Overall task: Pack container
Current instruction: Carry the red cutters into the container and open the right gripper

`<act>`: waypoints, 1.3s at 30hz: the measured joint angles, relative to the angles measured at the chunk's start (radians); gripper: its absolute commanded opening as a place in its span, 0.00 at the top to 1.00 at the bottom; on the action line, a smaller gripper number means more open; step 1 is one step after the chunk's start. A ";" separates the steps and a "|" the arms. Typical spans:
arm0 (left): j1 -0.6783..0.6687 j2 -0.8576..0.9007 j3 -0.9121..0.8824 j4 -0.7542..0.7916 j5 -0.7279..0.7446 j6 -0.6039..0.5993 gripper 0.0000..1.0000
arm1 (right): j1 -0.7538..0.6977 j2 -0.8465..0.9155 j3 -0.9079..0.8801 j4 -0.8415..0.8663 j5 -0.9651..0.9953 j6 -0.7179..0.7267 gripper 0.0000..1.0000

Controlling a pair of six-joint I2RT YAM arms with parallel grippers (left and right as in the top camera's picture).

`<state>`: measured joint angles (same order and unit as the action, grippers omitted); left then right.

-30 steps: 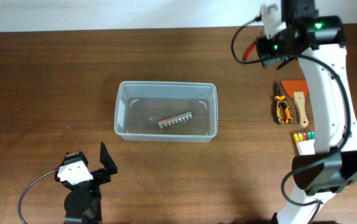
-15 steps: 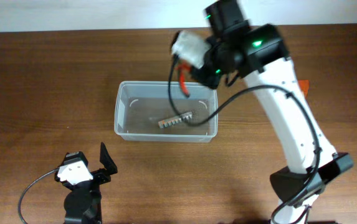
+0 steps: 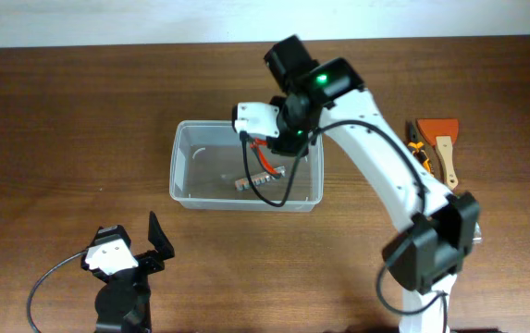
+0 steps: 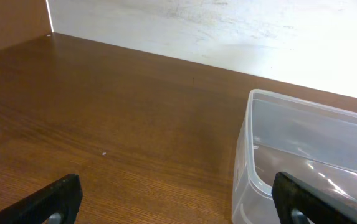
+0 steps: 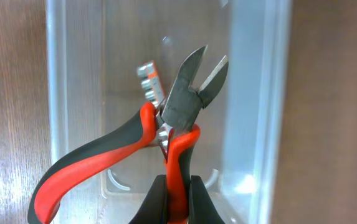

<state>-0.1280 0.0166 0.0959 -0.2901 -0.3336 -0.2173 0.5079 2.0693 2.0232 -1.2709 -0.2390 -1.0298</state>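
The clear plastic container (image 3: 183, 162) sits at the table's middle and also shows in the left wrist view (image 4: 303, 149) and the right wrist view (image 5: 259, 99). A grey metal bit holder (image 3: 246, 183) lies inside it (image 5: 150, 79). My right gripper (image 3: 266, 148) (image 5: 177, 193) is shut on one handle of red-and-black cutting pliers (image 5: 166, 134) and holds them over the container's inside, jaws pointing away. My left gripper (image 3: 144, 250) (image 4: 178, 199) is open and empty, low over the table in front of the container's left end.
At the right of the table lie orange-handled pliers (image 3: 420, 162), a wooden-handled scraper with an orange blade (image 3: 442, 148), partly behind the right arm. The white wall runs along the table's far edge (image 4: 228, 31).
My right arm has swung from the far right across to the container with the red pliers and lowered them towards it. The left arm has not moved.
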 measured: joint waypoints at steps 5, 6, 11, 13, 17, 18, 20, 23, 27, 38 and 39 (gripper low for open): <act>0.000 0.000 0.000 0.000 0.000 0.000 0.01 | 0.003 0.071 -0.022 0.024 -0.040 0.001 0.96; 0.000 0.000 0.000 0.000 0.000 0.000 0.01 | 0.004 0.078 -0.022 0.027 -0.047 0.001 0.96; 0.000 0.000 0.000 0.000 0.000 0.000 0.01 | 0.015 0.121 -0.022 0.034 -0.077 0.001 0.96; 0.000 0.000 0.000 0.000 0.000 0.000 0.01 | 0.022 0.137 -0.022 0.035 -0.082 0.002 0.96; 0.000 0.000 0.000 0.000 0.000 0.000 0.01 | 0.034 0.161 -0.022 0.045 -0.085 0.001 0.96; 0.000 0.000 0.000 0.000 0.000 0.000 0.01 | 0.036 0.164 -0.022 0.049 -0.086 0.002 0.88; 0.000 0.000 0.000 0.000 0.000 0.000 0.01 | 0.037 0.167 -0.022 0.057 -0.090 0.016 0.49; 0.000 0.000 0.000 0.000 0.000 0.000 0.01 | 0.037 0.167 -0.022 0.068 -0.096 0.020 0.29; 0.000 0.000 0.000 0.000 0.000 0.000 0.01 | 0.037 0.167 -0.022 0.069 -0.099 0.050 0.23; 0.000 0.000 0.000 0.000 0.000 0.000 0.01 | -0.006 0.164 0.141 -0.020 0.084 0.272 0.17; 0.000 0.000 0.000 0.000 0.000 0.000 0.01 | -0.025 0.159 0.172 -0.039 0.127 0.311 0.13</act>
<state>-0.1280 0.0166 0.0959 -0.2901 -0.3336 -0.2173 0.4831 2.2288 2.1956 -1.3094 -0.1120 -0.7193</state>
